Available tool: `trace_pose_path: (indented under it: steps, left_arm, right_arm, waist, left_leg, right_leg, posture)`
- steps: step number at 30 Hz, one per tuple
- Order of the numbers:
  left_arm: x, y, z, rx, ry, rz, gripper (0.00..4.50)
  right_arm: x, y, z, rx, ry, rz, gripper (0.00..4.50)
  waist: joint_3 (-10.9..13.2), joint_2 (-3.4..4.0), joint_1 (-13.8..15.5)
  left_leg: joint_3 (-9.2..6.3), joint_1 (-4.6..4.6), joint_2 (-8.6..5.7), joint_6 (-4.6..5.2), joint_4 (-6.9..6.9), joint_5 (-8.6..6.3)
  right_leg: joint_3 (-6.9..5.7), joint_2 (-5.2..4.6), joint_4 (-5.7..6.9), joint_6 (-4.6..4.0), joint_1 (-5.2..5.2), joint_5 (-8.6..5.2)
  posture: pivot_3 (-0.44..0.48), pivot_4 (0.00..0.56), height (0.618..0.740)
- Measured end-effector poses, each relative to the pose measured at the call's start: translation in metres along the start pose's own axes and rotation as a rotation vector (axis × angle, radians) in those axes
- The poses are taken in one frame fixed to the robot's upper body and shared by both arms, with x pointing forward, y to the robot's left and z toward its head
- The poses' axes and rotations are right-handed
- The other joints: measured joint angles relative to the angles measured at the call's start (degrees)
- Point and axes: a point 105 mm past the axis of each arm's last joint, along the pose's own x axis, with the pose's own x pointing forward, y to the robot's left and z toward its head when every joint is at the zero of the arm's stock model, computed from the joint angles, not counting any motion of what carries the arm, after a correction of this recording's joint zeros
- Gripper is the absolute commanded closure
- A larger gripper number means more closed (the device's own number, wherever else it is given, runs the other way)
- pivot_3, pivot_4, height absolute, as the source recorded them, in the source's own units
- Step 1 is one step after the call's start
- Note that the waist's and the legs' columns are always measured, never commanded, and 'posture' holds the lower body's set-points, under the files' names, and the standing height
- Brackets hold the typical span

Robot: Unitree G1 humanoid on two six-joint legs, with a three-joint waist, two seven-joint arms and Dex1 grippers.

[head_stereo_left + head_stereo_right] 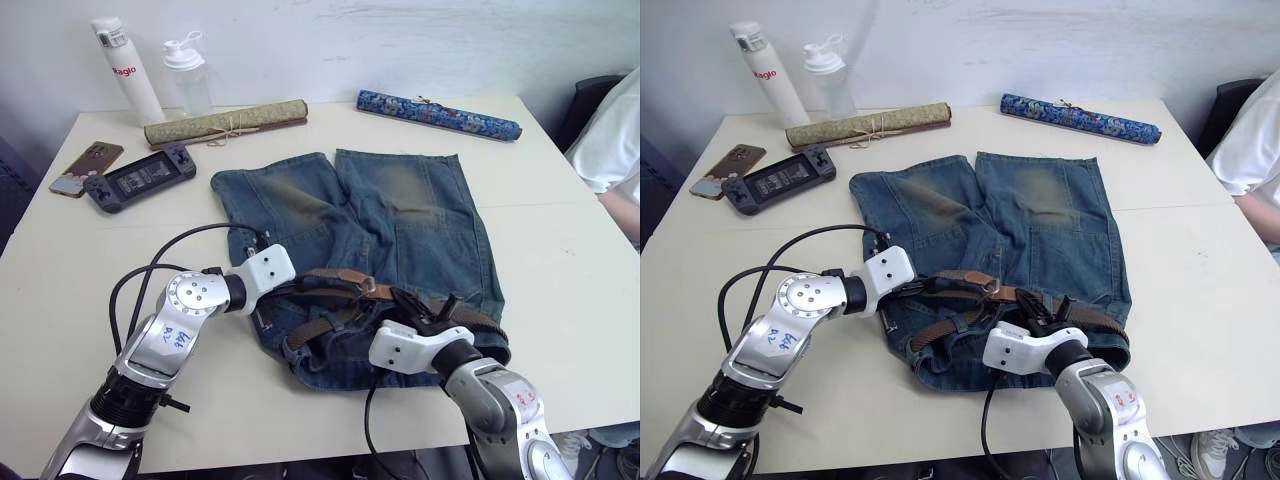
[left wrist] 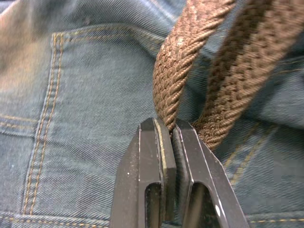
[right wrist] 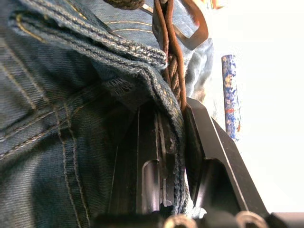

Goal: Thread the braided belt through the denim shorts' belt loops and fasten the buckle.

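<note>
Left wrist view puts the left end effector [image 2: 170,124] with its two black fingers pressed together on a strand of the braided belt [image 2: 176,71], the woven strap rising from between the fingertips over blue denim. Seen from the head, the left end effector [image 1: 300,288] sits at the waistband's left part, while the right end effector [image 1: 425,315] is at the waistband's right part. Right wrist view shows the right end effector [image 3: 173,118] pinching the folded waistband edge of the denim shorts [image 3: 57,95], with the belt's brown strap running just beside the fabric between the fingers. The denim shorts [image 1: 400,220] lie flat on the white tabletop [image 1: 560,270], legs pointing away from the robot, the braided belt [image 1: 340,280] looping across the waistband. Farther off rest a rolled olive mat [image 1: 225,123], a blue patterned roll [image 1: 438,113], two bottles [image 1: 128,70], a handheld game console [image 1: 140,180] and a phone [image 1: 85,166].
</note>
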Motion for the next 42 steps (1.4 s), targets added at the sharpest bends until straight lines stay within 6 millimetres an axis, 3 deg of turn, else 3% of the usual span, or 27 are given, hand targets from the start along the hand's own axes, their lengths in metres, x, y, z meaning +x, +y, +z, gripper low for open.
trace_pose_path:
  steps: [14,24,32,42]
  left_arm:
    - [-0.01,0.012,-0.011,0.081,0.086,0.043,4.5]
    - [-0.011,0.013,-0.013,0.082,0.096,0.043,4.5]
    - [-0.012,0.012,-0.01,0.192,0.108,0.008,4.5]
    - [-0.01,0.02,-0.012,0.213,0.114,-0.002,4.5]
  right_arm:
    - [0.023,-0.006,0.01,-0.039,-0.034,-0.014,4.48]
    - [0.026,-0.007,0.015,-0.054,-0.049,-0.023,4.48]
    - [0.03,-0.009,0.02,-0.066,-0.064,-0.019,4.48]
    - [0.033,-0.025,0.021,-0.17,-0.096,-0.041,4.48]
  waist:
    - [0.0,0.0,-0.2]
    - [0.0,0.0,-0.2]
    - [0.0,0.0,-0.2]
    - [-0.01,-0.01,-0.19]
  left_leg:
    - [0.16,0.1,0.12,-0.06,0.01,0.0]
    - [0.28,0.1,0.13,-0.07,0.02,0.0]
    - [0.42,0.08,0.12,-0.07,0.02,-0.01]
    - [0.48,0.05,0.12,-0.07,0.05,-0.01]
  right_leg:
    - [0.28,0.28,0.17,-0.09,-0.1,-0.05]
    - [0.44,0.32,0.25,-0.09,-0.21,-0.05]
    - [0.56,0.35,0.31,-0.09,-0.34,-0.05]
    - [0.61,0.36,0.39,-0.09,-0.41,-0.05]
  posture:
    - [0.0,0.15,0.737]
    - [0.0,0.15,0.737]
    - [0.0,0.15,0.737]
    - [0.0,0.15,0.737]
